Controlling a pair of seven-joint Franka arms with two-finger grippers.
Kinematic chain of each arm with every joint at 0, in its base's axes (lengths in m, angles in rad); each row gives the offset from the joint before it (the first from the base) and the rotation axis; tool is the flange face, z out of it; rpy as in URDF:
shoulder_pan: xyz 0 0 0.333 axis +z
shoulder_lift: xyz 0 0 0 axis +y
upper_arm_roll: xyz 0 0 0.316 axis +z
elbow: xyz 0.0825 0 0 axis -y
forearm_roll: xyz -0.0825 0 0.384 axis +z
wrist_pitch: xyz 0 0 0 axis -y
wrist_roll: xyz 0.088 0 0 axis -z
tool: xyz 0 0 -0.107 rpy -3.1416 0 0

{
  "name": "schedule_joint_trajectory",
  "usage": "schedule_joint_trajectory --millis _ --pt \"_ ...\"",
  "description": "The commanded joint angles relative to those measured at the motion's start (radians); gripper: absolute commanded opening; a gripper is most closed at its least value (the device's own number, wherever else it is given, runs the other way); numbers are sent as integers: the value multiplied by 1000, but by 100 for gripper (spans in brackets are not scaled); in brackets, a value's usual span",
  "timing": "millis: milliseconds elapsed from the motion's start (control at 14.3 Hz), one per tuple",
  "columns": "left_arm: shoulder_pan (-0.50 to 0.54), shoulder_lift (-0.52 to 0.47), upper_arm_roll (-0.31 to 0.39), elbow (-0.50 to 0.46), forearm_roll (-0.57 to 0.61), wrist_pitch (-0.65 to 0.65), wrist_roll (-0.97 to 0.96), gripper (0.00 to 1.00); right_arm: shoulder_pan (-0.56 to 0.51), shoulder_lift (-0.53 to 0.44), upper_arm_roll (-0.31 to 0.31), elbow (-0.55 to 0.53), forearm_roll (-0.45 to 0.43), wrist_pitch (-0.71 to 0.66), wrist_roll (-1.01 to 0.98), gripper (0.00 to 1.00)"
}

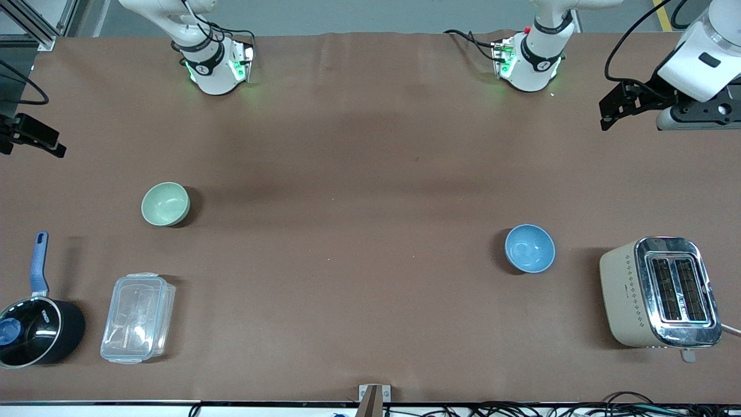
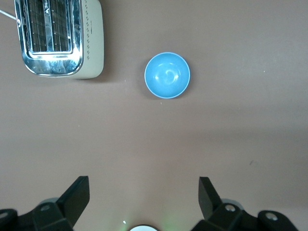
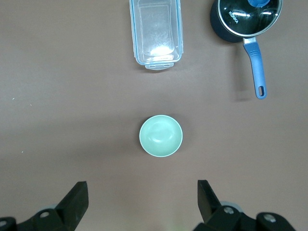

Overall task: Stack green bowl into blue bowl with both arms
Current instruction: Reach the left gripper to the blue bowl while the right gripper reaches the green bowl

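The pale green bowl (image 1: 165, 203) stands upright and empty on the table toward the right arm's end; it also shows in the right wrist view (image 3: 160, 135). The sky-blue bowl (image 1: 529, 248) stands upright and empty toward the left arm's end, beside the toaster; it also shows in the left wrist view (image 2: 167, 75). My left gripper (image 2: 144, 192) is open and empty, high over the table, well apart from the blue bowl; it also shows in the front view (image 1: 613, 113). My right gripper (image 3: 143, 195) is open and empty, high over the table, apart from the green bowl.
A beige and chrome toaster (image 1: 660, 292) stands at the left arm's end. A clear lidded plastic box (image 1: 138, 317) and a black saucepan with a blue handle (image 1: 36, 330) stand at the right arm's end, nearer the front camera than the green bowl.
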Motion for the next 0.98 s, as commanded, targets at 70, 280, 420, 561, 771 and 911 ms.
schedule_joint_trajectory --millis 70,280,420,561,771,911 --pt "9 12 9 49 -6 -38 16 100 -21 7 13 9 7 -9 5 100" --pt "7 86 8 78 12 -38 16 100 -27 7 13 8 7 -9 2 100" --pt "7 156 8 85 20 19 19 100 -32 7 12 8 7 3 2 100" --pt "10 225 9 59 20 118 17 100 -40 7 10 6 7 6 1 100" --pt "27 293 9 -77 20 328 7 100 -43 8 -42 -9 34 17 -36 100" --pt "35 298 9 -226 20 536 4 100 -44 8 -99 -85 71 65 -83 100"
